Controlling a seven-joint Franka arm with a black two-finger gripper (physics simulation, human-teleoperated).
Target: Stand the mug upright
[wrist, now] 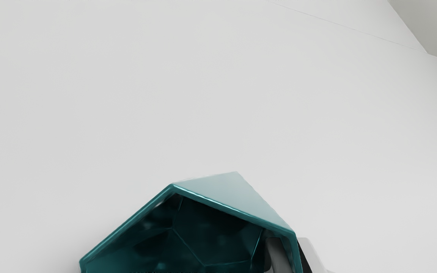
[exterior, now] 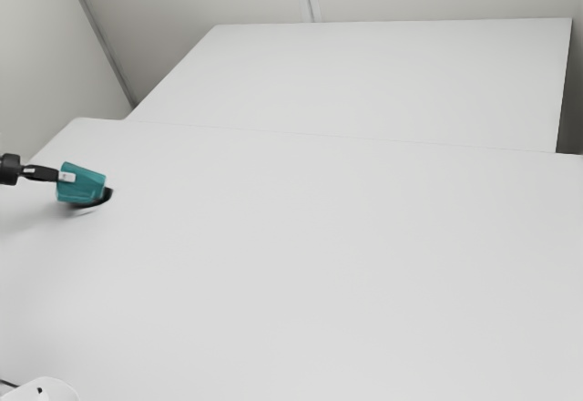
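White worktop [exterior: 319,264] spans the foreground of the exterior view; a second pale surface [exterior: 383,82] adjoins its rear edge, with light wall panels [exterior: 173,18] behind.

Container: one teal mug [exterior: 82,182], located near the worktop's edge at the exterior view's left. Orientation: tilted well over, not upright. The wider, open end is directed toward the claw [exterior: 66,177]; the narrower end points toward the exterior view's right. A black curved part [exterior: 108,194] shows at the narrow end and underside; its exact form cannot be determined. Contact between mug and worktop cannot be confirmed.

Mug interior: the wrist view looks into the mouth, which has an angular rim and dark, faceted inner walls. One finger [wrist: 279,256] is inserted inside the mouth. The other finger [wrist: 314,256] bears on the outside of the same wall.

Claw state: closed down to the thickness of the mug wall, which is clamped between the two fingers near a corner of the rim.

Edges and clearance: the worktop's rear corner lies beyond the mug, and its side edge slants down toward the arm. The broad extent of the worktop runs from the mug toward the exterior view's right. A white rounded object [exterior: 46,390] occupies the near corner at the exterior view's left, well apart from the mug.
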